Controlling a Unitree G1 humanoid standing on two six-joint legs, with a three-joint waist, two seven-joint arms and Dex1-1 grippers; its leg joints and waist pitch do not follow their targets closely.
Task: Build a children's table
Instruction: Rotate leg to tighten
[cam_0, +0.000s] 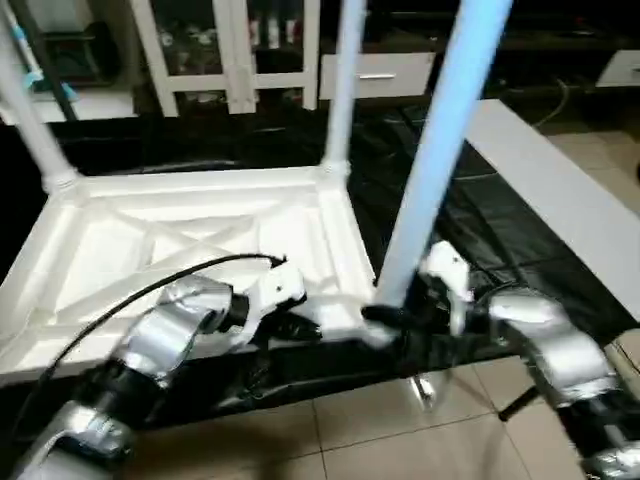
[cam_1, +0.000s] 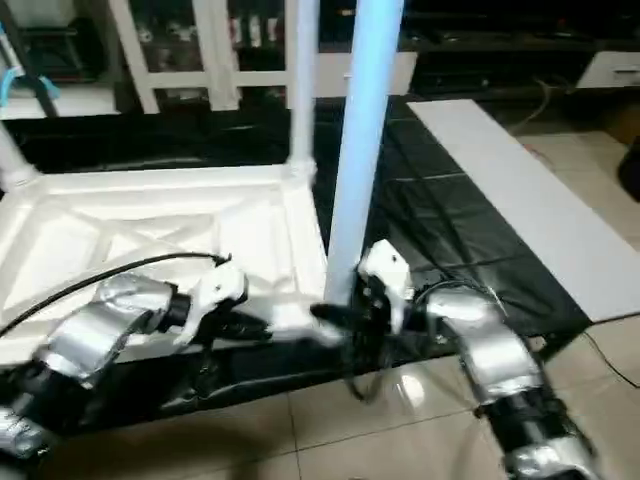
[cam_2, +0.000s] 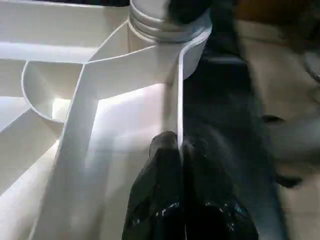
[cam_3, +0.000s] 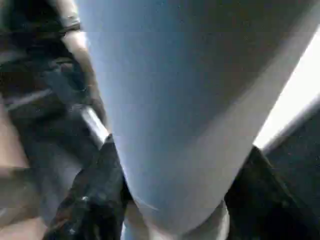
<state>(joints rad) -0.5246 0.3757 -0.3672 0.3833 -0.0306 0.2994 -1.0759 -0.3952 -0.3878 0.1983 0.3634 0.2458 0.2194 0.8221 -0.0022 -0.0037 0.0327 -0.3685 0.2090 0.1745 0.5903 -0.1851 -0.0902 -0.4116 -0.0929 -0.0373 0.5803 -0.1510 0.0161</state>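
Seating the third leg (cam_0: 440, 150) at the tabletop's (cam_0: 180, 250) lower-centre corner; my right gripper (cam_0: 400, 310) straddles its base, my left gripper (cam_0: 300, 322), pressed together, steadies the rim; next, press it fully into the socket.

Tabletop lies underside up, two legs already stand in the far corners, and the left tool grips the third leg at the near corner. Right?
Not the left: the right tool grips that third leg, per the left eye view. The left tool pinches the tabletop rim.
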